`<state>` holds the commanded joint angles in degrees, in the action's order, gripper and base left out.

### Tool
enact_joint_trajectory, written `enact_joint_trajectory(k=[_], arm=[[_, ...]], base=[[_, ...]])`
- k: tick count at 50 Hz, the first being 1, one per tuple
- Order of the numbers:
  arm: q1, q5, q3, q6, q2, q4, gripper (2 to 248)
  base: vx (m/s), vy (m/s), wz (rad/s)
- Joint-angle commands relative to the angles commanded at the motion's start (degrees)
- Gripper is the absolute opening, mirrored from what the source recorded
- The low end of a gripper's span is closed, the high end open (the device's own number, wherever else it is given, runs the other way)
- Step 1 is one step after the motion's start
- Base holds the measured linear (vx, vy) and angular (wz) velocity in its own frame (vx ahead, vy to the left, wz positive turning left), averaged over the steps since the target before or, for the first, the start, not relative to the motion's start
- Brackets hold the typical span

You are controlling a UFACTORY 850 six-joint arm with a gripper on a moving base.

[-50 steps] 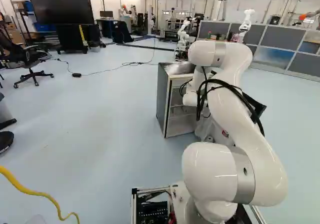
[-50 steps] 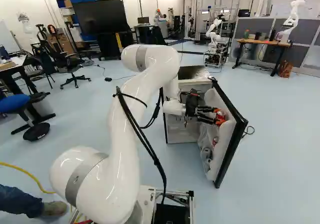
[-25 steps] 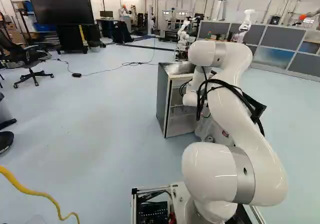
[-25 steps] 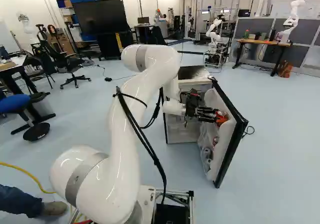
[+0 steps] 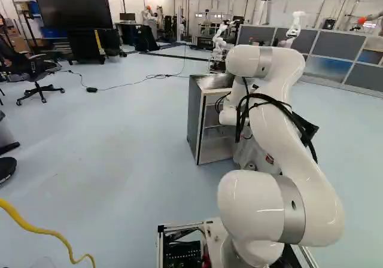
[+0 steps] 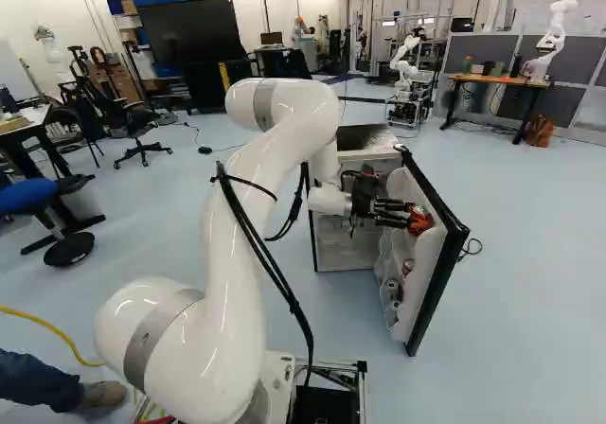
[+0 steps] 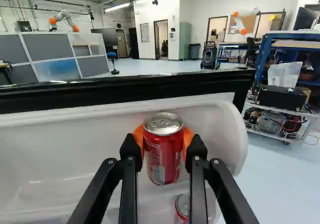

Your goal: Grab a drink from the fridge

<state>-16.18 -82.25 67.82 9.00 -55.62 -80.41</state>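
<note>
The gripper [image 7: 163,143] pinches the upright can [image 7: 163,156] between both orange pads [image 7: 188,138], inside the white lining of the door [image 6: 428,258], right of centre in the right base view. Whether its base is free is hard to tell, so lift straight and level first, missing the second can [image 7: 183,205] below, then draw back slowly, squeezing no harder, clear of the fridge [image 5: 199,121] at mid-frame in the left base view.
</note>
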Motion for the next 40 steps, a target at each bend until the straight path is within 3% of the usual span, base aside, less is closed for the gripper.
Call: enact_joint_trajectory(k=[14,40], arm=[[0.66,0.0,-2.16,0.0,1.57,0.0,95],[4.19,0.0,-11.55,0.0,6.17,0.0,95]], base=[[0.0,0.0,0.0],[0.0,0.0,0.0]])
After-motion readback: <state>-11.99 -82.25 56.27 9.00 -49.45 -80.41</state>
